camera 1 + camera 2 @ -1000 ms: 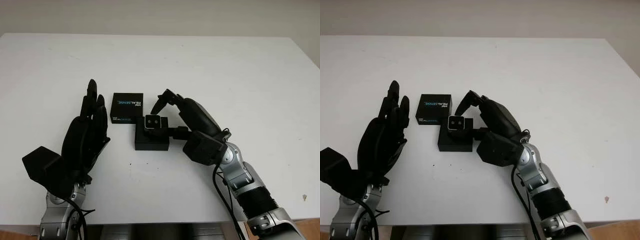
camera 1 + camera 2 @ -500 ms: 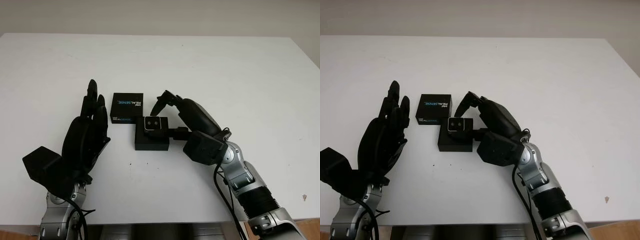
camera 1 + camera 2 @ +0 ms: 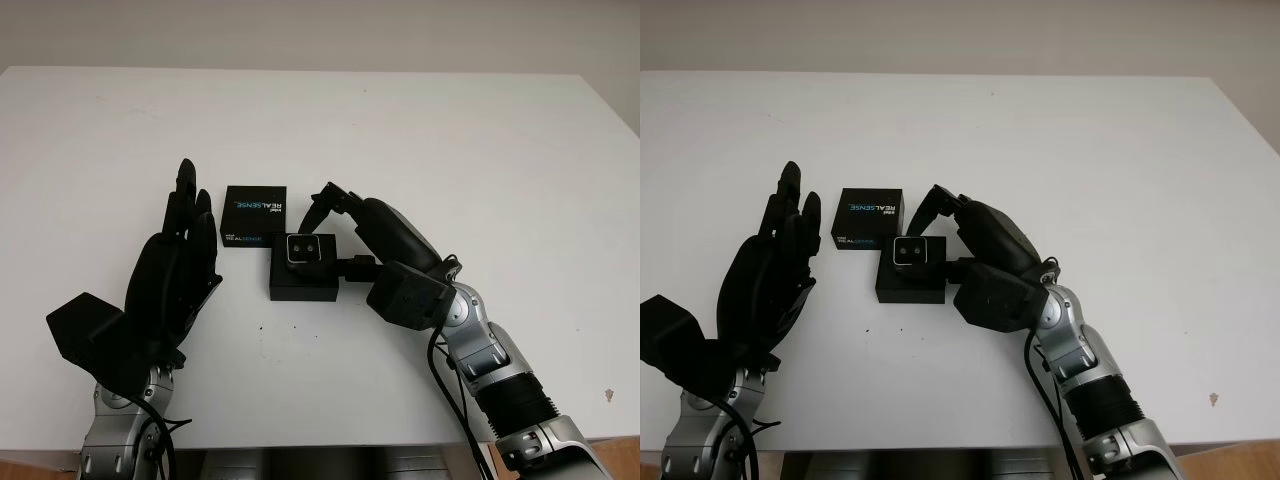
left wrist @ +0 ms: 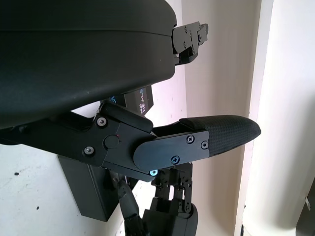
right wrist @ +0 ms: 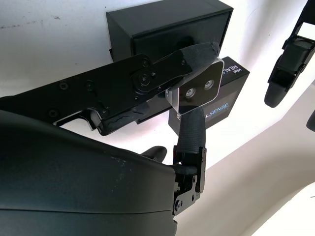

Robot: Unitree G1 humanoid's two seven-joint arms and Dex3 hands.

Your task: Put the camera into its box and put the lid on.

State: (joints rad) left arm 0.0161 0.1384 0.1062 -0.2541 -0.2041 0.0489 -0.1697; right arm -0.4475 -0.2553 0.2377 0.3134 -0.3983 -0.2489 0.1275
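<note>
The small silver-rimmed camera with two lenses is pinched in my right hand, just above the open black box at the table's middle. In the right wrist view the camera sits between a fingertip and another finger, over the box. The black lid, printed REALSENSE, lies on the table touching the box's far left corner. My left hand is open, raised left of the box and lid, holding nothing.
The white table stretches wide around the box on the far side and right. Its front edge runs close to both forearms.
The right hand has kept the camera nearly still over the box. The left hand, box and lid have stayed put.
</note>
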